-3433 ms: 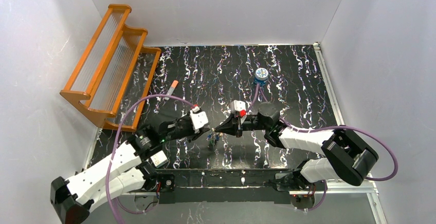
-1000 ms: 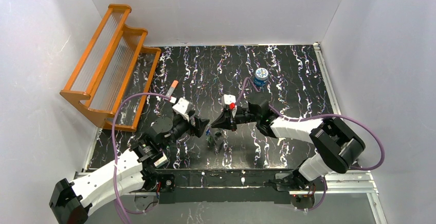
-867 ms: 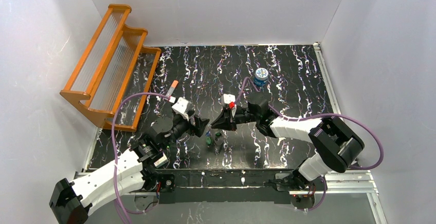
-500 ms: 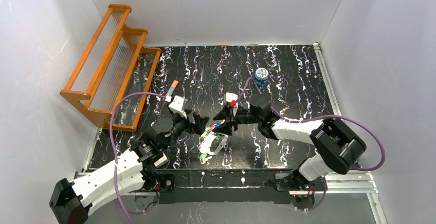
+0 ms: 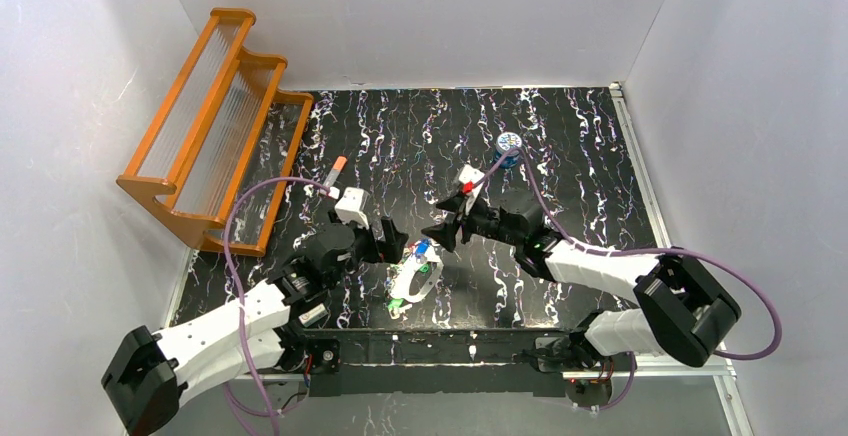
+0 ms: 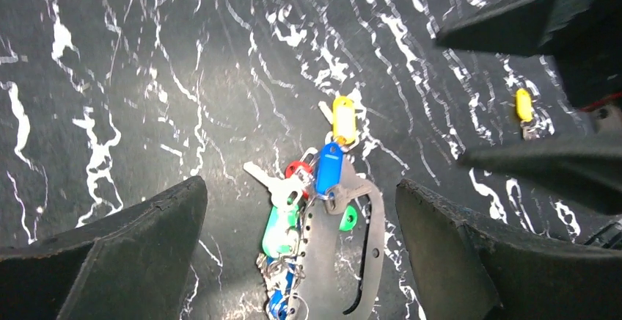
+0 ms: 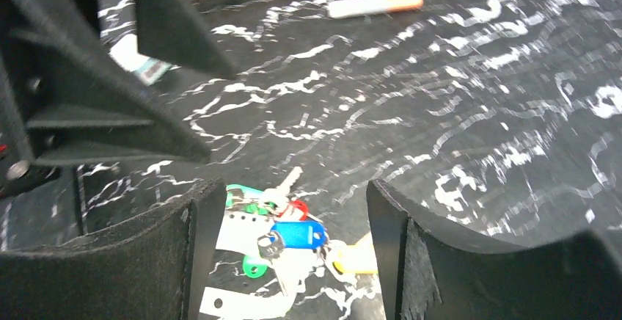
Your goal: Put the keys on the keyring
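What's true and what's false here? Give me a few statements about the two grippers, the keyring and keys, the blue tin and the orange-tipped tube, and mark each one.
1. The left gripper and the right gripper both stand open and hold nothing. True.
2. The keyring lies flat on the table, between the two grippers. True.
3. The blue tin sits by the left arm's base. False: it stands at the far side of the table, beyond the right gripper.
4. The orange-tipped tube lies inside the wooden rack. False: it lies on the table, beside the rack.
5. The keys are bunched at one end of the keyring. True.
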